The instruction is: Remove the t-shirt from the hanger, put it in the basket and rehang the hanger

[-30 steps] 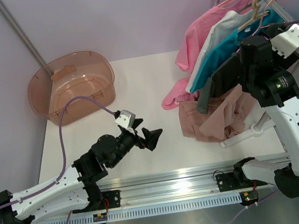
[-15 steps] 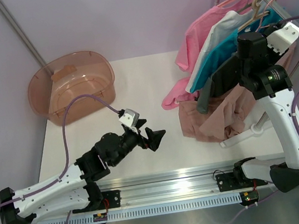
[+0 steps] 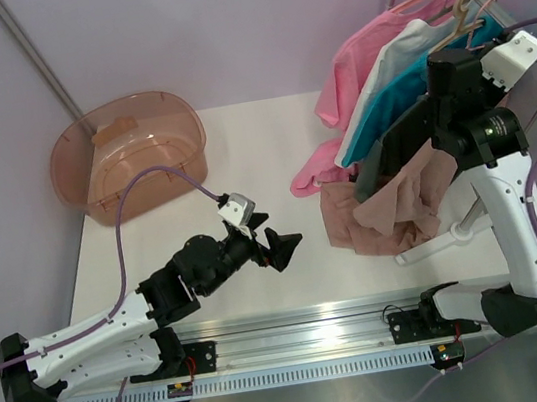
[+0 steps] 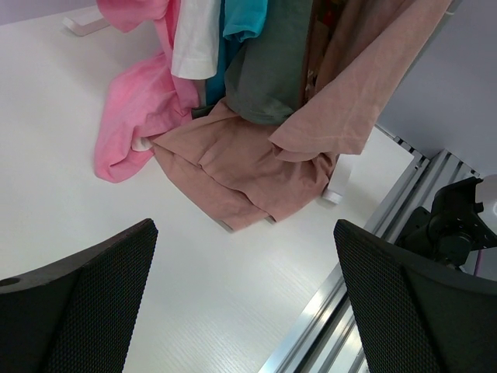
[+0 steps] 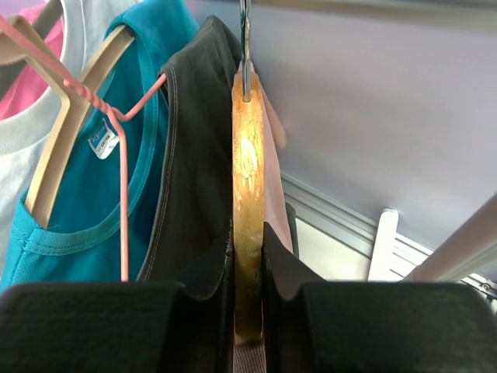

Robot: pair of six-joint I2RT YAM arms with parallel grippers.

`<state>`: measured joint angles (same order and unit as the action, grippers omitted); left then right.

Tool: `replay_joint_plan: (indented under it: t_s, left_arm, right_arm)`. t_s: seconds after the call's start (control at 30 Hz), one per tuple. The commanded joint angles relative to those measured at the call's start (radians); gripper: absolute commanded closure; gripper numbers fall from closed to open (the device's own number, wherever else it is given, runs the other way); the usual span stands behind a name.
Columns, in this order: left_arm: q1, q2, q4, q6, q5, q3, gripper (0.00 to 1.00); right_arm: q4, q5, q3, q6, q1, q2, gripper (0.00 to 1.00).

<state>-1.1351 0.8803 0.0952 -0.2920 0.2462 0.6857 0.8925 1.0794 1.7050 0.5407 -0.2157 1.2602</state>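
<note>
Two pairs of jaws: right jaws pinching the hanging wooden hanger edge-on, with the dusty-pink t-shirt drooping from it onto the white counter; left jaws spread wide, hovering well above the counter, apart from the t-shirt.

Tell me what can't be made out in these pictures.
- T-shirt print: it shows in no view, because the cloth hangs bunched and folded.
- Hanger: the right wrist view shows it edge-on only, with its lower end behind the right gripper. In the top view the right arm hides it.
- Hook: its top is cut off by the upper edge of the right wrist view.
</note>
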Motion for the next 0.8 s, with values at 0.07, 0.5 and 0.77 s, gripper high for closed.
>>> replay_joint_plan:
  t_s: [0.07,0.5,0.77]
  left_arm:
    - [-0.005,0.000,0.017,-0.018,-0.027,0.041,0.01]
    - [-0.003,-0.017,0.005,-0.009,-0.016,0.043,0.01]
    - [-0.005,-0.024,0.003,-0.006,-0.016,0.041,0.01]
  right_arm:
    - [-0.090,0.077,0.048,-0.115,0.006,-0.068,1.00]
    - [-0.072,-0.042,0.159,-0.219,0.004,-0.094,1.00]
    - [-0.098,-0.113,0.156,-0.277,0.003,-0.107,1.00]
